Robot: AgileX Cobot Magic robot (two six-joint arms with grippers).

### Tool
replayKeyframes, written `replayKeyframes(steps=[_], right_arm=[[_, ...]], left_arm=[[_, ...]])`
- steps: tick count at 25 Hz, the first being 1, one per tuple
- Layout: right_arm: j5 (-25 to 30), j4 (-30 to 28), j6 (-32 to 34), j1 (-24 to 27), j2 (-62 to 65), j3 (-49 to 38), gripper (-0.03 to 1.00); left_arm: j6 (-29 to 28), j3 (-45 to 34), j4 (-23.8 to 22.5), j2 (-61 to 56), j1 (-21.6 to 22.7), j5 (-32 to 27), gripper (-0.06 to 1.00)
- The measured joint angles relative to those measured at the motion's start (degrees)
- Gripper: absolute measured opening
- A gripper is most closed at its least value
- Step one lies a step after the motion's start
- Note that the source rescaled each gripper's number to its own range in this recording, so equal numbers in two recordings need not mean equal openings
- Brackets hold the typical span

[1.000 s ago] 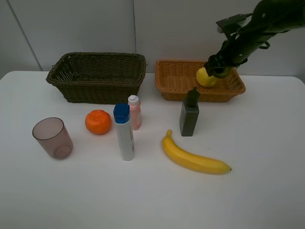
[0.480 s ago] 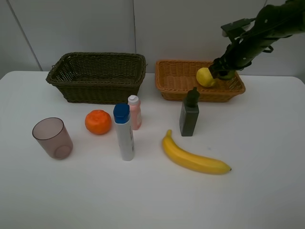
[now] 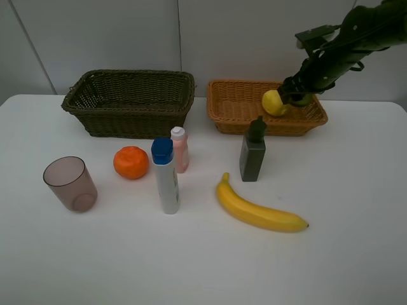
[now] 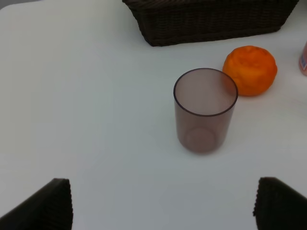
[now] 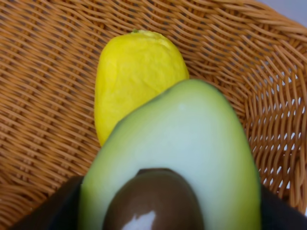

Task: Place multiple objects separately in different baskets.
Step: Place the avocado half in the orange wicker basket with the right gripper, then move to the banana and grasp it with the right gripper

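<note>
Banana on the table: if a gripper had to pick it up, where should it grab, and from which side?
Probably around its thick middle, coming straight down from above. The banana lies flat on the table, so only its top and sides are open; jaws closing across its narrow width fit best. The dark green bottle stands close to the stem end.
</note>
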State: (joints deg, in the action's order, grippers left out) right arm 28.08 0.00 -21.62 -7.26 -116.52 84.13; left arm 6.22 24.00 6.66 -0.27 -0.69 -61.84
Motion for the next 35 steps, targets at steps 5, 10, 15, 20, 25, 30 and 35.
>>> replayKeyframes(steps=[5, 10, 15, 20, 25, 30, 35], right_arm=[[0.0, 0.0, 0.0, 0.0, 0.0, 0.0, 0.96], [0.0, 0.0, 0.0, 0.0, 0.0, 0.0, 0.99], [0.0, 0.7, 0.0, 0.0, 0.0, 0.0, 1.00], [0.1, 0.8, 0.0, 0.0, 0.0, 0.0, 1.00], [1.4, 0.8, 0.2, -0.1, 0.5, 0.0, 1.00], [3.1, 0.5, 0.4, -1.0, 3.0, 0.0, 1.00], [5.7, -2.2, 0.4, -2.1, 8.2, -1.9, 1.00]], left_arm=[[0.0, 0.0, 0.0, 0.0, 0.0, 0.0, 1.00], [0.0, 0.0, 0.0, 0.0, 0.0, 0.0, 1.00], [0.0, 0.0, 0.0, 0.0, 0.0, 0.0, 1.00], [0.0, 0.0, 0.0, 0.0, 0.0, 0.0, 1.00], [0.0, 0.0, 0.0, 0.0, 0.0, 0.0, 1.00], [0.0, 0.0, 0.0, 0.0, 0.0, 0.0, 1.00], [0.0, 0.0, 0.0, 0.0, 0.0, 0.0, 1.00]])
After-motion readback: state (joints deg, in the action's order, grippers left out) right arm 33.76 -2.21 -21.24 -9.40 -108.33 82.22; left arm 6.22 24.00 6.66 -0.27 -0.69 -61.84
